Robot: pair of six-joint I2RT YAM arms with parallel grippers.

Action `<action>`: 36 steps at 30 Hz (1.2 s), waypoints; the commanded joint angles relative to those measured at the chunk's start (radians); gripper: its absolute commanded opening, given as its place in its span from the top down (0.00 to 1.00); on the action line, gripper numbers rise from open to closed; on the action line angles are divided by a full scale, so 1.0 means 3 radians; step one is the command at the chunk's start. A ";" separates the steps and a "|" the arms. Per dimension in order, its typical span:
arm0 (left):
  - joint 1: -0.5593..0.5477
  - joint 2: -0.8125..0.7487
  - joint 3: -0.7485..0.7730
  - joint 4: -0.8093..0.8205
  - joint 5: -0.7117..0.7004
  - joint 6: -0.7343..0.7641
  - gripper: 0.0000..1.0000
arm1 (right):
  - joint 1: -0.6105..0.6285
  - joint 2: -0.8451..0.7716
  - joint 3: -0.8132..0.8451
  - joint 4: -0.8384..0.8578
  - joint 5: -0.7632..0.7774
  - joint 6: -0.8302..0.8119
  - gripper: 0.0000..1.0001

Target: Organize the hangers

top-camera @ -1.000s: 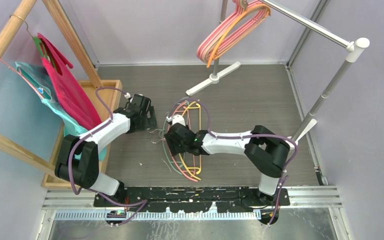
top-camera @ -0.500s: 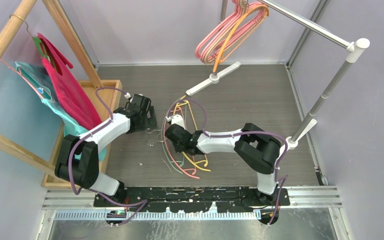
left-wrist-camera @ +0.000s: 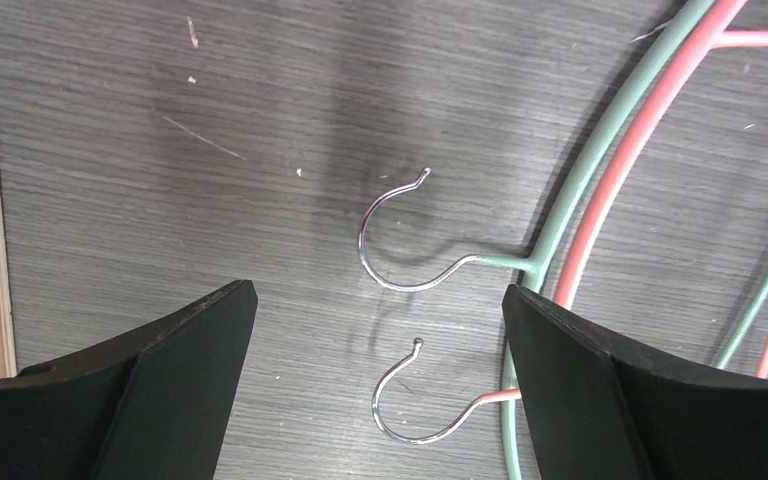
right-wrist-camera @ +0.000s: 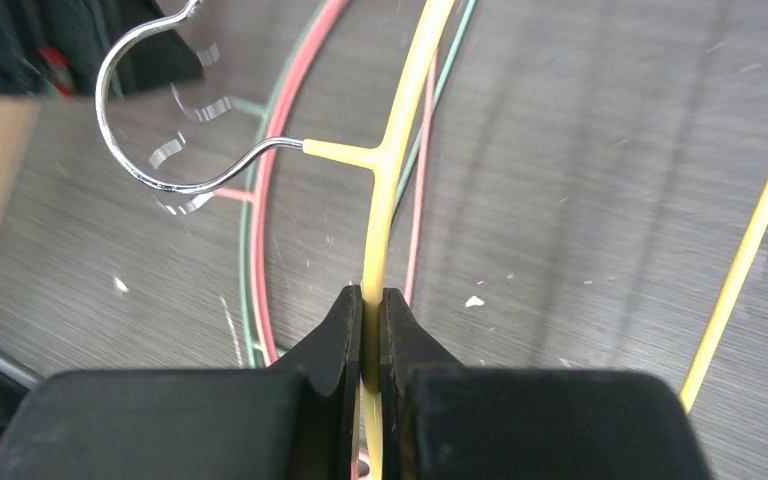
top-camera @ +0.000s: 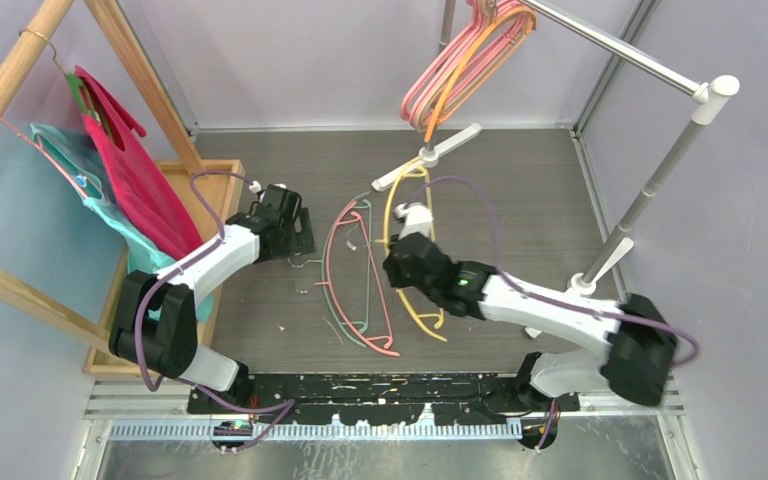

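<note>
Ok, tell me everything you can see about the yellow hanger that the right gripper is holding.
The thin yellow hanger looks like smooth coated wire bent into a rounded loop, with a bare chrome hook on a short neck at its top. The right gripper is shut on one arm just below that neck. In the top view it sits to the right of a pink hanger and a pale green hanger, over the dark wood-grain table. Whether it touches the table cannot be told.
</note>
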 commanded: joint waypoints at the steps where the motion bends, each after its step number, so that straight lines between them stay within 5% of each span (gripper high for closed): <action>1: -0.0084 -0.0098 0.0236 0.0096 -0.0016 0.0058 0.02 | -0.0196 -0.0936 -0.0223 -0.0215 0.0342 0.0222 0.99; 8: -0.0358 0.0035 0.0561 0.0029 -0.0084 0.0123 0.02 | -0.0880 -0.1803 -0.0148 -0.0389 0.0349 0.0209 0.99; 17: -0.0450 -0.0061 0.0499 0.0035 -0.0119 0.0233 0.02 | -0.1893 -0.1330 0.0912 0.0131 -0.0533 0.0063 0.99; 24: -0.0450 -0.0183 0.0350 0.0087 -0.0181 0.0260 0.02 | -0.2132 -0.0916 0.1558 0.0588 -0.0901 0.0260 0.99; 36: -0.0450 -0.0125 0.0369 0.0093 -0.0204 0.0281 0.02 | -0.2503 -0.0665 0.1000 0.2106 -0.1125 0.1178 0.99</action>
